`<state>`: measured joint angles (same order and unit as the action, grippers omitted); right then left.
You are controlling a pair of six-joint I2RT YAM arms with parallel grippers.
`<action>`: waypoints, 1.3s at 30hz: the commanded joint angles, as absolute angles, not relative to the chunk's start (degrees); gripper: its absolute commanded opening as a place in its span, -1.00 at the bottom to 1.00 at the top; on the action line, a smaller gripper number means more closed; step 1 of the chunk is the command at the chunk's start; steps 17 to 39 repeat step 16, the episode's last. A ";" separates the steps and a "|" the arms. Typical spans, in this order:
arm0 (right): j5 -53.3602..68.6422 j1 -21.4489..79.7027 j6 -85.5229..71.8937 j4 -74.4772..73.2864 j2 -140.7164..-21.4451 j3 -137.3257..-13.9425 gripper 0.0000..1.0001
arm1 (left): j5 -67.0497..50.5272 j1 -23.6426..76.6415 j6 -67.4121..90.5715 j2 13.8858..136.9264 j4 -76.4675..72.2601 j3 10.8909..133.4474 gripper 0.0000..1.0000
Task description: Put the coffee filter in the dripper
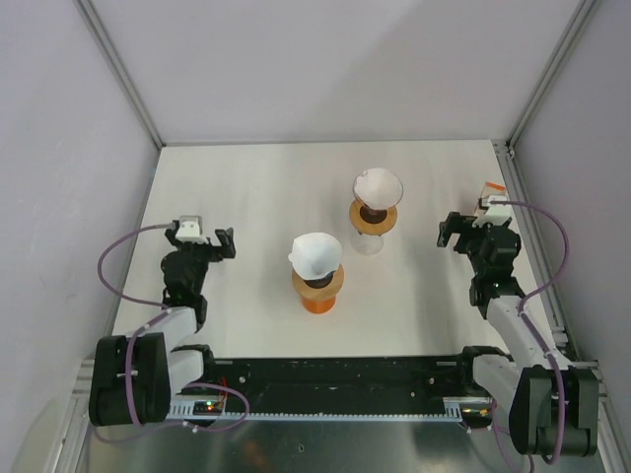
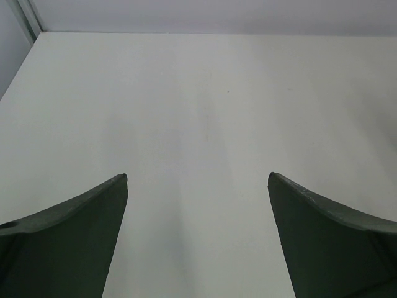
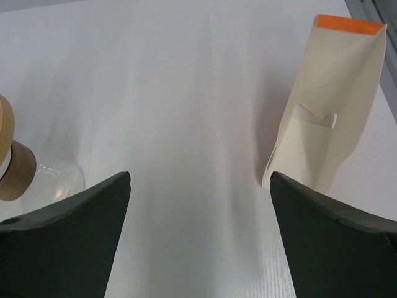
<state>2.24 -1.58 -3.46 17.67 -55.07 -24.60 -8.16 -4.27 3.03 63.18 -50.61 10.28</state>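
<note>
Two drippers stand mid-table. The near one has an orange base [image 1: 318,293] and a white coffee filter [image 1: 315,253] sitting in its top. The far one [image 1: 374,217] has a tan wooden collar on a clear glass stand, with a white filter [image 1: 378,184] in it. Its collar edge [image 3: 8,155] and glass [image 3: 56,180] show at the left of the right wrist view. My left gripper [image 1: 202,237] [image 2: 198,186] is open and empty over bare table, left of the near dripper. My right gripper [image 1: 473,230] [image 3: 200,183] is open and empty, right of the far dripper.
A cream paper packet with an orange top [image 1: 490,202] [image 3: 325,112] lies just beyond my right gripper near the table's right edge. Grey walls with metal posts close in the white table [image 1: 256,187] on three sides.
</note>
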 commanded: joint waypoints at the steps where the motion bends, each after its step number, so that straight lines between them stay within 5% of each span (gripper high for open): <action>1: 2.76 -1.82 -3.63 24.41 -54.79 -23.04 0.98 | -8.72 -4.65 3.65 64.33 -57.41 8.45 0.99; 39: 5.25 -4.11 -4.78 33.45 -56.56 -17.58 0.99 | -9.73 -4.66 3.03 65.73 -59.71 7.61 0.99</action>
